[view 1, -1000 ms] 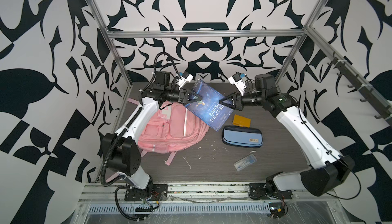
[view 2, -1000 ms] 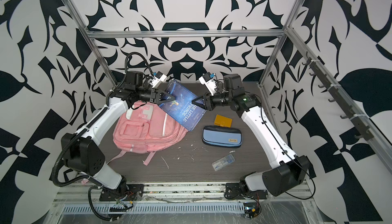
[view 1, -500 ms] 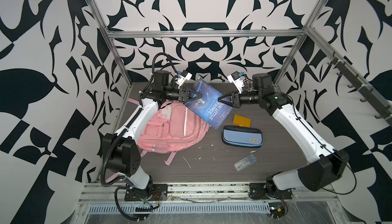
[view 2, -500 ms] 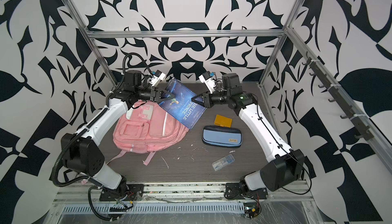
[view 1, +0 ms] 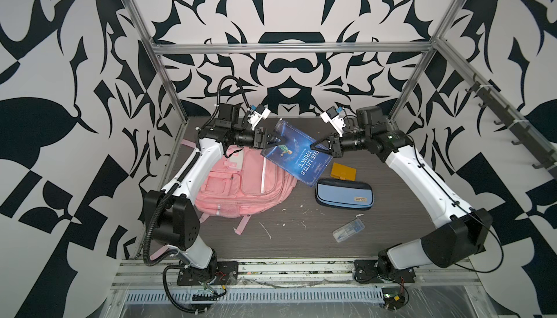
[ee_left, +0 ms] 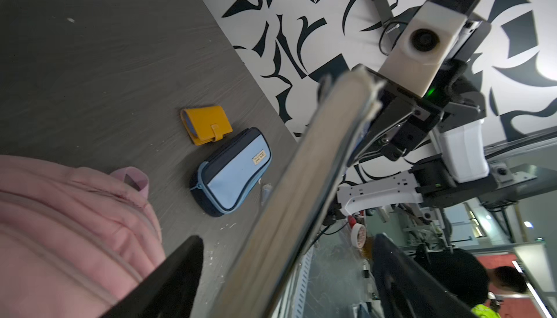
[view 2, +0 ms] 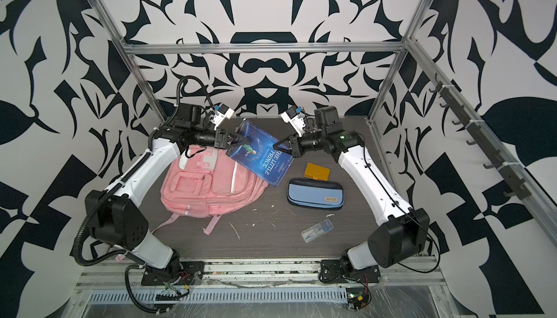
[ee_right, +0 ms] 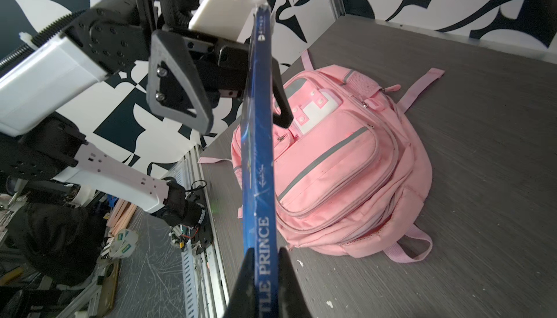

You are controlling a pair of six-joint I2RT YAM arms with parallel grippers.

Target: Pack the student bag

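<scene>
While right gripper point(view 1: 313, 146) clamps the spine of the blue book point(view 1: 297, 158) | left gripper point(view 1: 275, 141) unclenched, jaws spread either side of it | student bag point(view 1: 241, 190) beneath left gripper

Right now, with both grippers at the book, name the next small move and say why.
Probably close the left gripper on the book: its jaws stand apart on either side of the cover, while the right gripper is shut on the spine and carries it. That way both grippers hold the book.

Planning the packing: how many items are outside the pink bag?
4: book in the right gripper; orange wallet, blue pencil case, clear box on the table; the bag may hide others.
</scene>
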